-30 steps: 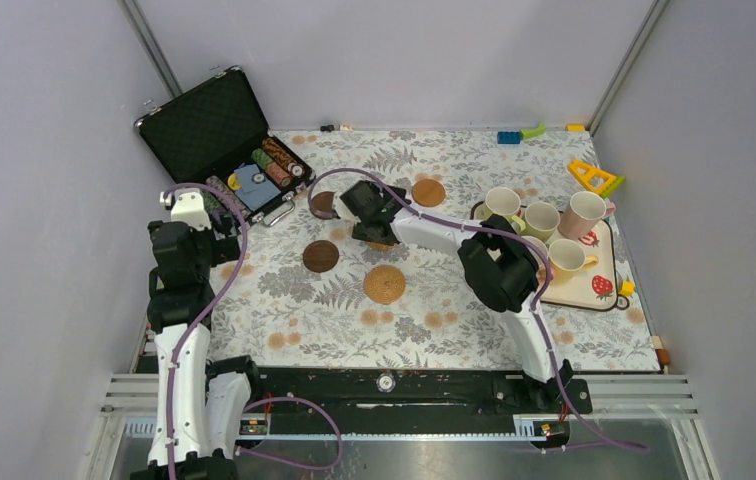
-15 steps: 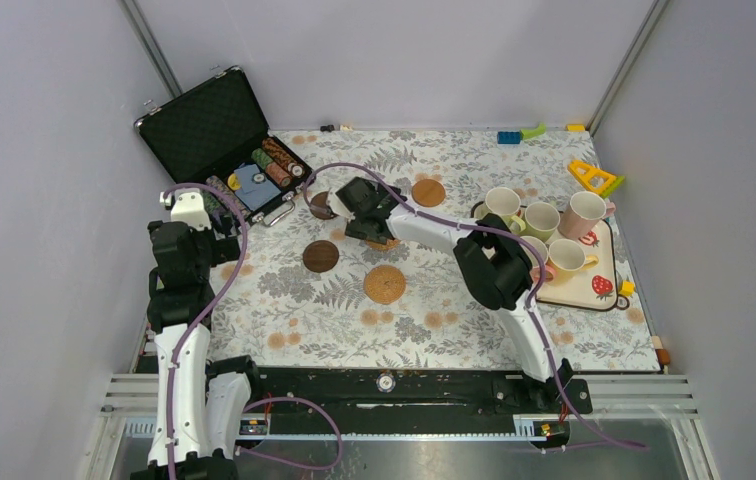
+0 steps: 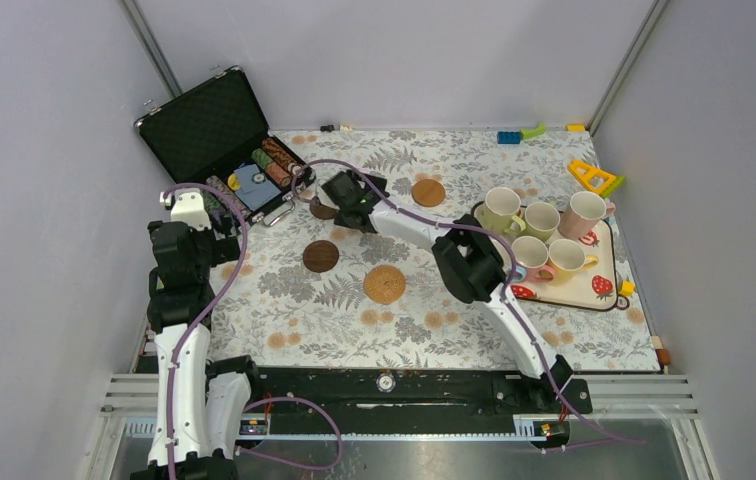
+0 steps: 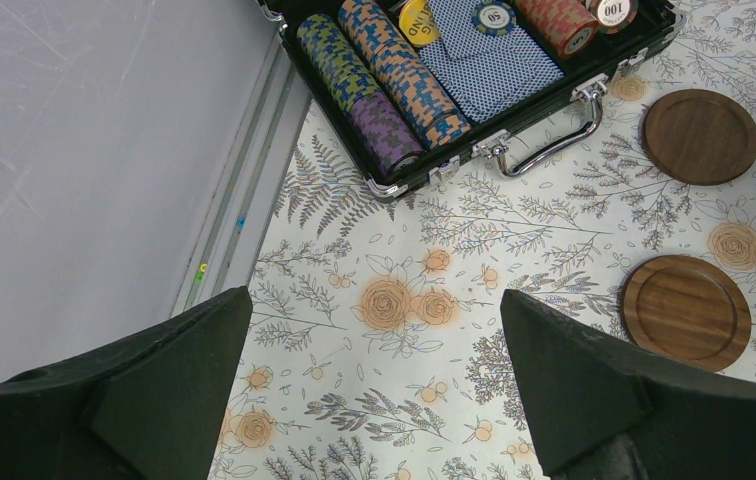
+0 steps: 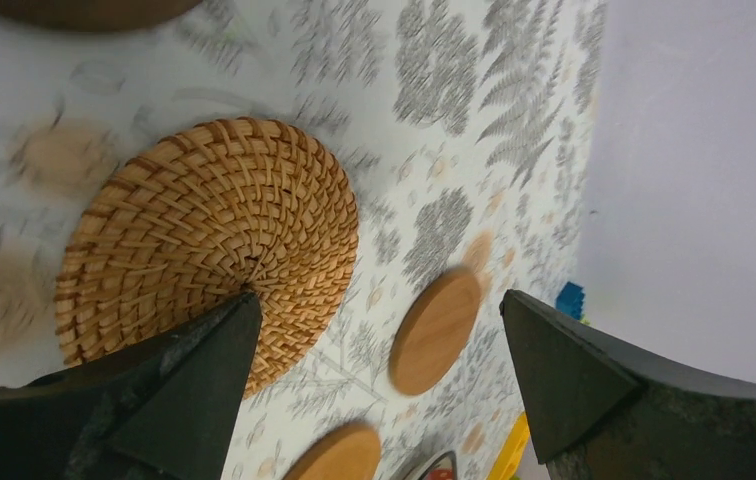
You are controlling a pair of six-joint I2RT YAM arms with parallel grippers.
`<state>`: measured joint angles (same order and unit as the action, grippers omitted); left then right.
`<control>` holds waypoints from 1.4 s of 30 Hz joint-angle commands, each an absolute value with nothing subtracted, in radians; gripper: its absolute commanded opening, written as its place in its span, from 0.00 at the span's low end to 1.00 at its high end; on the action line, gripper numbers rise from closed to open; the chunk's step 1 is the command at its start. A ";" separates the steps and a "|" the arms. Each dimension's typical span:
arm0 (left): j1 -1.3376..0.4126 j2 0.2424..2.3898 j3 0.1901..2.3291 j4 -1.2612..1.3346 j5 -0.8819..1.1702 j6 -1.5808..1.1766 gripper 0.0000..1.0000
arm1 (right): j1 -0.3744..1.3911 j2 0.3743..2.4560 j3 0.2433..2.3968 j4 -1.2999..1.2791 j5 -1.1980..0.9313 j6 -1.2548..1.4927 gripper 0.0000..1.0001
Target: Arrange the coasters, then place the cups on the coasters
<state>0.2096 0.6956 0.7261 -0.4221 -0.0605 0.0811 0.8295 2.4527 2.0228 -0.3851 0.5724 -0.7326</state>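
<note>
Floral desk point(image 3: 284, 320), grey walls. Right claw point(image 5: 379, 385) is wide open and empty at upper centre of the top view, with a woven coaster point(image 5: 204, 285) sliding along under its left finger; wood coasters point(image 3: 321, 256) lie near, and cups point(image 3: 541, 218) sit on the tray point(image 3: 599, 292) at right. Left claw point(image 4: 374, 390) is open and empty at left, near the chip case point(image 4: 474, 70).

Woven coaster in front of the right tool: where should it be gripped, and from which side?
Probably by its rim. The woven coaster lies flat on the tablecloth, thin, with nothing raised, so the open right tool should come from above, one finger outside the nearest edge, the other on top, and pinch.
</note>
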 commanded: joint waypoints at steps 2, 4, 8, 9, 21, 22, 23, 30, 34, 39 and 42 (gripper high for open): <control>0.215 0.694 0.730 -0.399 -0.055 0.089 0.99 | 0.816 2.632 2.238 -0.442 0.693 -0.788 1.00; 0.215 0.695 0.729 -0.398 -0.054 0.089 0.99 | 0.804 2.673 2.302 -0.464 0.711 -0.794 1.00; 0.215 0.695 0.727 -0.396 -0.050 0.090 0.99 | 0.791 2.672 2.299 -0.470 0.707 -0.789 1.00; 0.215 0.697 0.728 -0.395 -0.049 0.089 0.99 | 0.789 2.670 2.292 -0.470 0.705 -0.789 1.00; 0.215 0.692 0.729 -0.396 -0.048 0.090 0.99 | 0.785 2.588 2.210 -0.506 0.639 -0.748 1.00; 0.215 0.692 0.729 -0.397 -0.048 0.090 0.99 | 0.785 2.580 2.197 -0.506 0.635 -0.749 1.00; 0.215 0.692 0.729 -0.398 -0.049 0.090 0.99 | 0.787 2.571 2.183 -0.505 0.627 -0.747 1.00; 0.215 0.692 0.730 -0.400 -0.050 0.089 0.99 | 0.799 2.545 2.141 -0.472 0.623 -0.731 1.00; 0.215 0.690 0.730 -0.400 -0.051 0.089 0.99 | 0.799 2.583 2.235 -0.463 0.697 -0.724 1.00; 0.214 0.689 0.730 -0.401 -0.054 0.088 0.99 | 0.799 2.469 2.249 -0.465 0.673 -0.680 1.00; 0.214 0.687 0.730 -0.400 -0.054 0.089 0.99 | 0.799 2.309 2.152 -0.476 0.614 -0.629 1.00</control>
